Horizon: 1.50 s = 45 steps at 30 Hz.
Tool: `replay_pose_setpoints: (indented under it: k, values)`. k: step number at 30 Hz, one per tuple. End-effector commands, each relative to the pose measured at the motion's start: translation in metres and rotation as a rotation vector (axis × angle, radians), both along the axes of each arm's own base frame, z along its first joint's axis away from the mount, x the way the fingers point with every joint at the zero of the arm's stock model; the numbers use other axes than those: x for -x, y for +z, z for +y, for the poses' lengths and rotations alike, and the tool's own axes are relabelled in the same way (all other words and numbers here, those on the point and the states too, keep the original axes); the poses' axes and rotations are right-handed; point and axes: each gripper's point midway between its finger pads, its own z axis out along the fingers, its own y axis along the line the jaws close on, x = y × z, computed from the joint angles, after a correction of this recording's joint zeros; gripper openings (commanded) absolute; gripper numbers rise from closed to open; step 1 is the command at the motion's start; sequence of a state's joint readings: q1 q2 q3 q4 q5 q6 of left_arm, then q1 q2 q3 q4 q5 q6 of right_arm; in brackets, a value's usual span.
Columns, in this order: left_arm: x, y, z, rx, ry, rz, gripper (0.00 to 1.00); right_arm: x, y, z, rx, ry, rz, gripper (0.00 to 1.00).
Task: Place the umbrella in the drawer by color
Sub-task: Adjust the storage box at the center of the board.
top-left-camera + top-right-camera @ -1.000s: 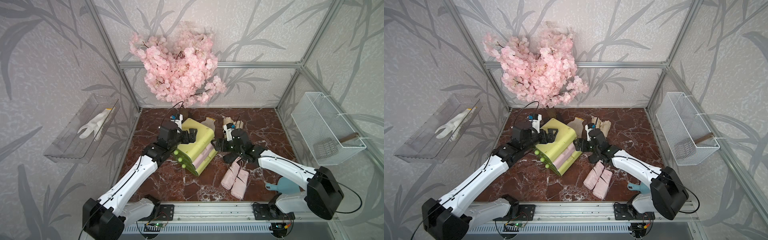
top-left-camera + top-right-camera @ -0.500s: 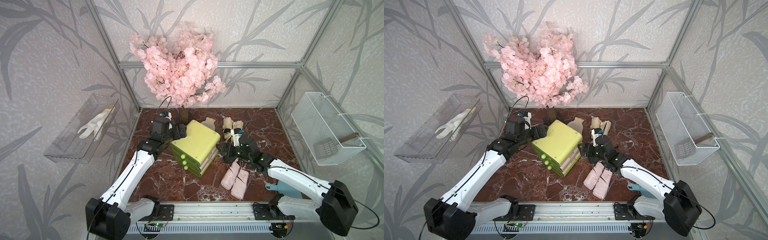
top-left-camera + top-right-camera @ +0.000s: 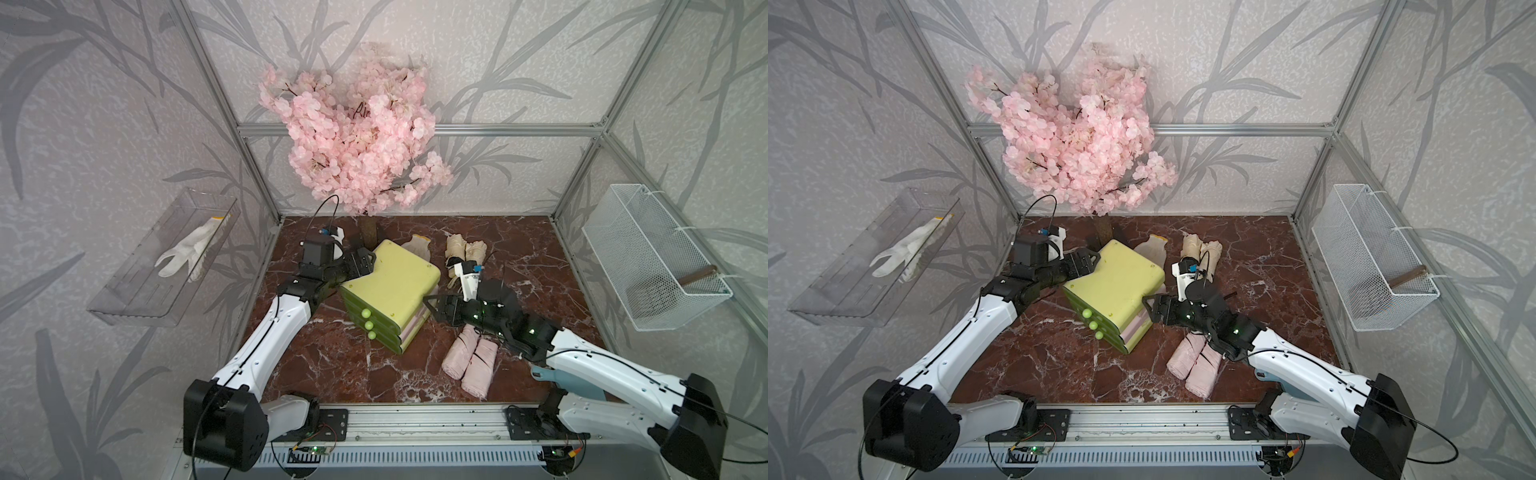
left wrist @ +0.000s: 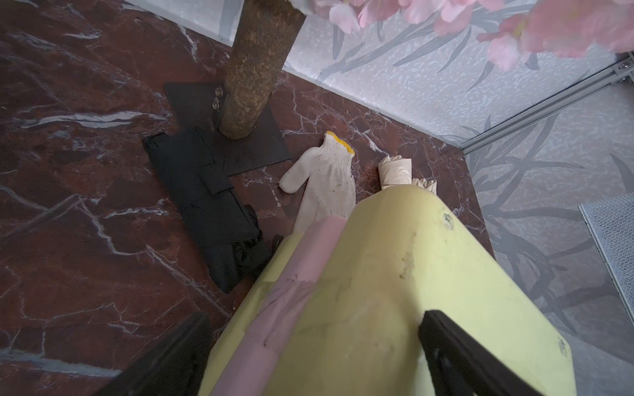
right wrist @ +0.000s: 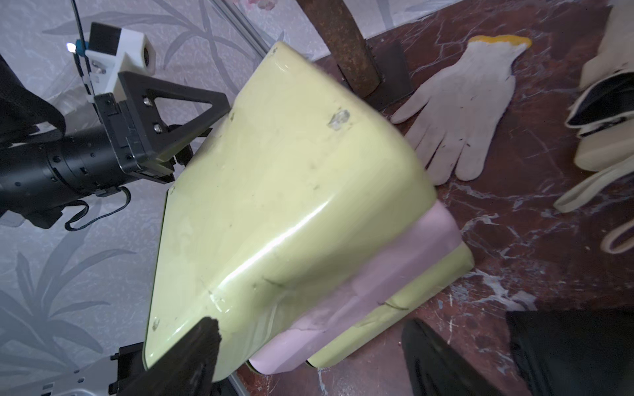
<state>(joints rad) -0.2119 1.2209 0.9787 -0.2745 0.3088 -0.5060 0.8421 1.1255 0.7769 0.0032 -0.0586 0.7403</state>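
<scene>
Left claw (image 3: 361, 268) and right claw (image 3: 432, 307) gape wide, empty, flanking the green drawer unit (image 3: 390, 286) mid-tabletop (image 3: 332, 365) — its drawers look shut — while the pink umbrellas (image 3: 469, 361) lie beside it under the right arm (image 3: 582, 365), which could sweep them askew.

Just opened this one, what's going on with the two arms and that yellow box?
Both arms are at the yellow-green drawer unit in the middle of the table. The left pincer stands open at its back corner and the right pincer is open at the opposite side, each astride an edge. Neither holds an umbrella. All three drawers look shut. Two folded pink umbrellas lie near the right pincer, cream umbrellas at the back, and a black umbrella by the tree trunk.
</scene>
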Motion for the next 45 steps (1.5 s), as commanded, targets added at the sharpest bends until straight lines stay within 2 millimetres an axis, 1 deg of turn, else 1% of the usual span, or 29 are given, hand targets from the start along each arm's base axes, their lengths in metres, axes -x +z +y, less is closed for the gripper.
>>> replay_pose_setpoints:
  k: [1, 5, 7, 9, 13, 15, 18, 20, 25, 29, 33, 37, 40, 43, 45]
  values:
    - [0.006, -0.005, -0.004, 0.028, -0.015, 0.006, 0.99, -0.009, 0.019, 0.019, -0.081, 0.003, -0.01, 0.87]
    - [0.014, -0.012, -0.017, 0.046, -0.048, 0.015, 0.98, -0.021, 0.017, 0.026, -0.055, -0.008, -0.022, 0.88]
    - [0.02, -0.017, -0.028, 0.036, -0.08, 0.029, 0.98, -0.027, 0.016, 0.028, -0.033, 0.002, -0.035, 0.88]
    - [0.027, -0.018, -0.038, 0.009, -0.112, 0.035, 0.97, -0.034, 0.016, 0.026, -0.032, -0.003, -0.031, 0.88]
    - [0.043, -0.005, -0.061, 0.004, -0.175, -0.003, 0.97, -0.05, 0.015, 0.012, -0.036, -0.033, -0.027, 0.88]
    - [0.05, 0.002, -0.067, 0.017, -0.19, -0.019, 0.97, -0.058, 0.012, 0.004, -0.04, -0.047, -0.021, 0.88]
    - [0.057, 0.006, -0.07, 0.033, -0.19, -0.036, 0.98, -0.071, 0.01, -0.005, -0.037, -0.046, -0.013, 0.88]
    - [0.059, 0.005, -0.07, 0.045, -0.184, -0.039, 0.98, -0.079, 0.007, -0.005, -0.037, -0.031, -0.001, 0.88]
    - [0.056, 0.001, -0.069, 0.049, -0.164, -0.038, 0.98, -0.102, -0.001, 0.002, -0.043, -0.003, 0.029, 0.86]
    - [0.052, 0.0, -0.072, 0.059, -0.164, -0.039, 0.98, -0.119, -0.004, 0.011, -0.03, 0.009, 0.033, 0.86]
    - [0.049, -0.003, -0.079, 0.078, -0.182, -0.031, 0.97, -0.137, -0.006, 0.009, -0.02, -0.004, 0.035, 0.85]
    - [0.049, -0.002, -0.079, 0.07, -0.181, -0.043, 0.97, -0.149, -0.01, -0.002, -0.001, -0.036, 0.033, 0.85]
    - [0.048, -0.002, -0.076, 0.046, -0.171, -0.048, 0.97, -0.153, -0.014, -0.015, 0.051, -0.061, 0.026, 0.86]
    - [0.046, -0.004, -0.068, 0.01, -0.14, -0.049, 0.98, -0.149, -0.007, -0.032, 0.127, -0.094, -0.011, 0.86]
    - [0.046, -0.005, -0.064, -0.005, -0.121, -0.053, 0.98, -0.143, 0.004, -0.045, 0.174, -0.12, -0.049, 0.86]
